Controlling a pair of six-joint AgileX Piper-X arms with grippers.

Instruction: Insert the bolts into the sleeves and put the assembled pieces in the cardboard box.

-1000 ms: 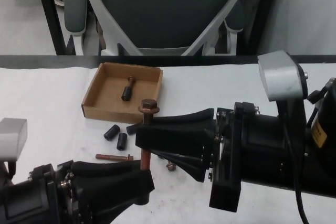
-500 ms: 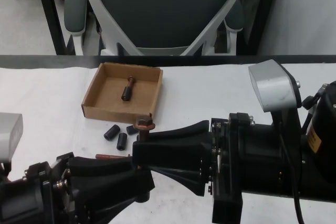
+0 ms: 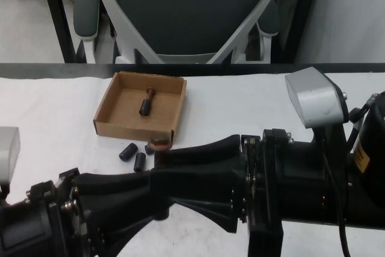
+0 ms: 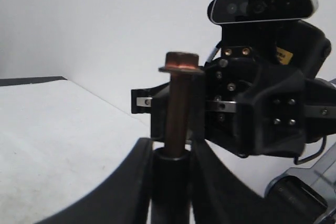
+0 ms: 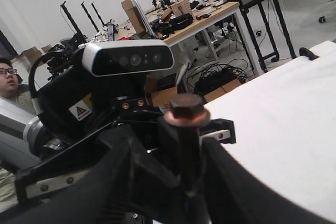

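Bolt in sleeve
Left gripper (image 4: 170, 153) clamps the black sleeve (image 4: 170, 184), coppery flanged bolt (image 4: 179, 108) upright inside; the right gripper (image 3: 174, 164) is closed on the bolt.

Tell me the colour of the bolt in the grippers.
Coppery brown; the bolt shows best in the left wrist view.

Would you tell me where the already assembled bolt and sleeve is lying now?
In the high view, the assembled piece lies inside the cardboard box, left of centre, just beyond the loose sleeves.

Copper bolt (image 4: 178, 103), blk sleeve (image 4: 170, 182)
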